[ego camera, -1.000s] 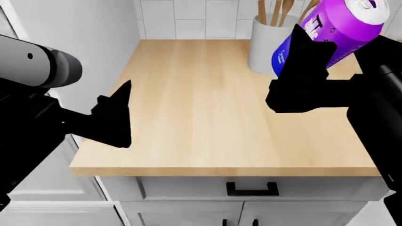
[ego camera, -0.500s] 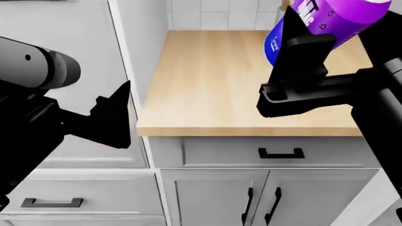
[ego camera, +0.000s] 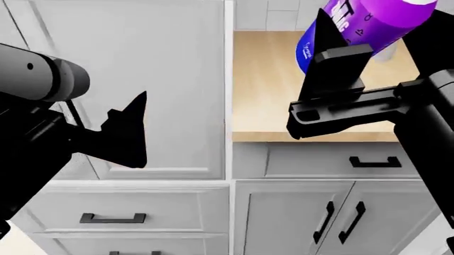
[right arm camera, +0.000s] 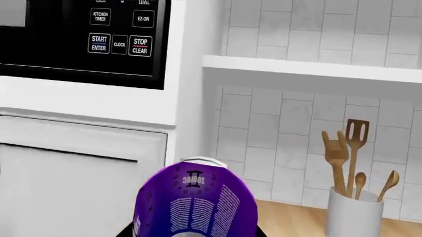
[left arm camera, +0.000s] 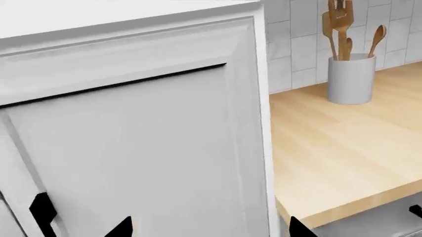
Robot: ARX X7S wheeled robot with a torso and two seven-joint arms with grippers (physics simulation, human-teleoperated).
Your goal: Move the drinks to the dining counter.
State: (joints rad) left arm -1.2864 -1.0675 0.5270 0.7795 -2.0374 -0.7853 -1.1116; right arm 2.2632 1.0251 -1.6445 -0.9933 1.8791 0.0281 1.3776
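My right gripper (ego camera: 352,41) is shut on a slim purple can (ego camera: 376,18), held tilted high at the head view's upper right, above the tan worktop (ego camera: 269,90). In the right wrist view the purple can (right arm camera: 194,200) fills the space between the jaws of the right gripper (right arm camera: 191,233). My left gripper (left arm camera: 207,233) is open and empty, its tips wide apart in front of a white cabinet door (left arm camera: 132,148). One of its dark fingers (ego camera: 131,127) shows in the head view. The dining counter is out of view.
A white crock of wooden utensils (left arm camera: 351,79) stands at the back of the worktop by the tiled wall. White drawers with black handles (ego camera: 375,161) lie under the worktop. A tall white cabinet front (ego camera: 142,79) fills the left. A microwave panel (right arm camera: 86,34) and a shelf (right arm camera: 310,69) sit higher up.
The head view has swung left: the worktop slid to the right and the white cabinet front now fills the left half. Both arms keep their pose, and the can stays gripped.
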